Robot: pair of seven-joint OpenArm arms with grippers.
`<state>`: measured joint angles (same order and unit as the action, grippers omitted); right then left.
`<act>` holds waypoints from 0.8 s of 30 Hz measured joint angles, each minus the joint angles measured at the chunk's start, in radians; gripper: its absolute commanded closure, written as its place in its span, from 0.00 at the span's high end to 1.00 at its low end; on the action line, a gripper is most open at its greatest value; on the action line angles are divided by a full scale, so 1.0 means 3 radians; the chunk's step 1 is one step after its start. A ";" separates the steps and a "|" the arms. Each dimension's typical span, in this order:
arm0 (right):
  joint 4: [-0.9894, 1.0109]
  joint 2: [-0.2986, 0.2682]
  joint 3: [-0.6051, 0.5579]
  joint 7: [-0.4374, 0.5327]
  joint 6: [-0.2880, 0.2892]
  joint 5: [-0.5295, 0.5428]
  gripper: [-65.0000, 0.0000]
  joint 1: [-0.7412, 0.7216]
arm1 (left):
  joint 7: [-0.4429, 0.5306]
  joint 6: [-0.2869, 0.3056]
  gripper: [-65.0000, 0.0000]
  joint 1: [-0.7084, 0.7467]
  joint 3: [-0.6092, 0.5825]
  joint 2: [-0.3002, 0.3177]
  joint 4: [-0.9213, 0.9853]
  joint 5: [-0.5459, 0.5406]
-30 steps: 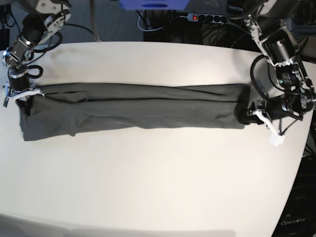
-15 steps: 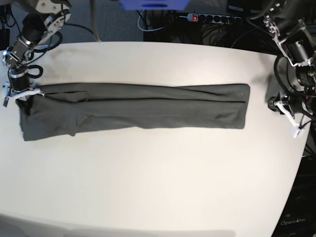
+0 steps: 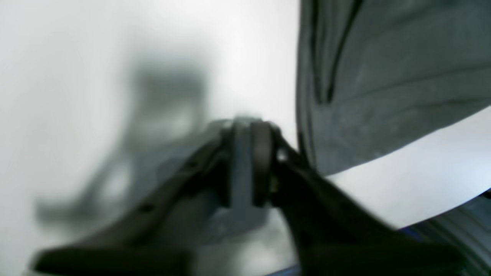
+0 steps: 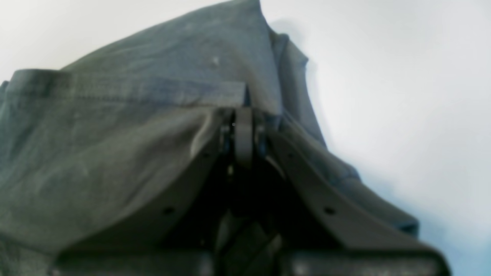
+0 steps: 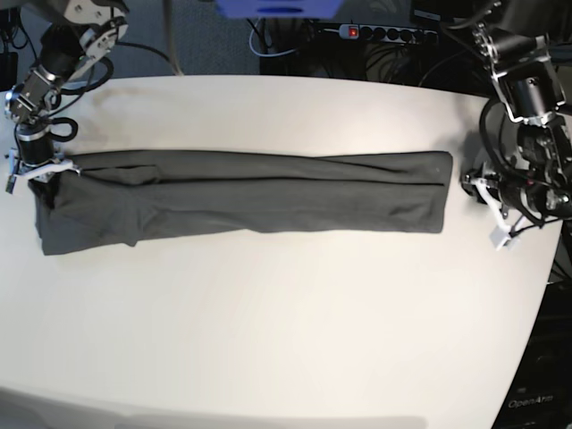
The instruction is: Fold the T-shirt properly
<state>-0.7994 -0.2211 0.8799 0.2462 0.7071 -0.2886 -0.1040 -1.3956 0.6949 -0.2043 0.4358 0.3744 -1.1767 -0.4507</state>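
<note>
The dark grey T-shirt (image 5: 241, 192) lies folded into a long band across the white table (image 5: 286, 313). At its left end my right gripper (image 5: 40, 172) is shut on the cloth. The right wrist view shows the fabric (image 4: 115, 134) bunched at the closed right gripper (image 4: 243, 130). My left gripper (image 5: 487, 210) hovers just right of the shirt's right end, apart from it. In the left wrist view, the blurred left gripper (image 3: 249, 161) has its pads close together with nothing between them, and the shirt's edge (image 3: 383, 76) lies beside it.
The table's curved right edge (image 5: 536, 295) runs close under the left arm. Behind the table are a power strip (image 5: 375, 33) and cables on the floor. A blue object (image 5: 277, 7) sits at the top edge.
My left gripper let go of the shirt's right end and pulled away to the right; it has since drifted back toward it. The right gripper and the shirt have stayed put.
</note>
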 measured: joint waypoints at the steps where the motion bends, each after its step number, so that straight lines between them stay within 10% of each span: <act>1: 0.0000 0.0000 0.0000 0.0000 0.0001 0.0000 0.00 0.0000 | 0.0001 0.0000 0.38 0.0001 0.0000 0.0000 0.0000 -0.0042; 8: -0.0020 -0.0003 -0.0011 0.0003 0.0009 0.0003 0.00 0.0027 | 0.0013 0.0001 0.81 0.0006 0.0132 -0.0004 0.0000 -0.0181; 24: -0.0024 -0.0011 -0.0015 0.0043 0.0025 0.0013 0.00 0.0072 | 0.0150 0.0027 0.82 -0.0094 0.0214 -0.0078 0.0329 -0.0289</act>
<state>-0.8066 -0.2245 0.8753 0.2592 0.7147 -0.2848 -0.0822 -1.3506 0.7029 -0.2325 0.4999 0.3511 -1.0779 -0.5373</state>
